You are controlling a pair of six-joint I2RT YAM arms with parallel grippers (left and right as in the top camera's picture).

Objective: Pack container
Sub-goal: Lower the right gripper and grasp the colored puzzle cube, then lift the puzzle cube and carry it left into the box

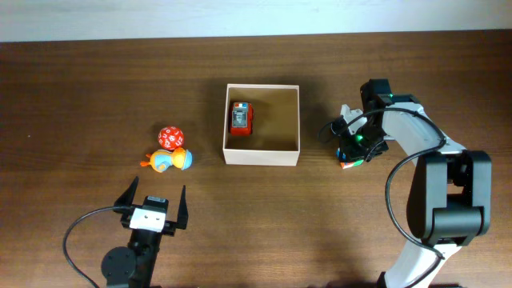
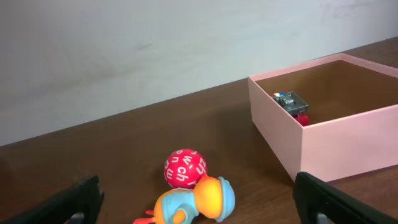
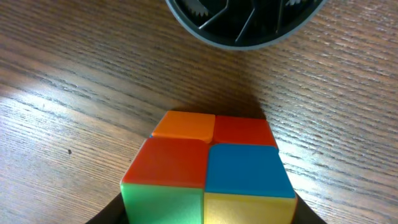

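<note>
Right of the container point(image 1: 262, 157), our right claw point(image 1: 350, 157) straddles the cube point(image 3: 208, 168) for packing, clamped or not we cannot tell, while our left claw point(image 1: 154, 197) idles wide apart.

The table point(image 3: 62, 74) is grained wood, the cube point(image 3: 208, 168) glossy plastic, the container point(image 2: 336, 146) seemingly matt cardboard.

The red ball point(image 2: 185, 168) has white letters printed all over it; in the left wrist view "ch" and "w" can be made out, while the others are too small or curved away to read. A patch on the toy car point(image 1: 241, 118) in the container point(image 1: 262, 153) is too blurred to read
</note>
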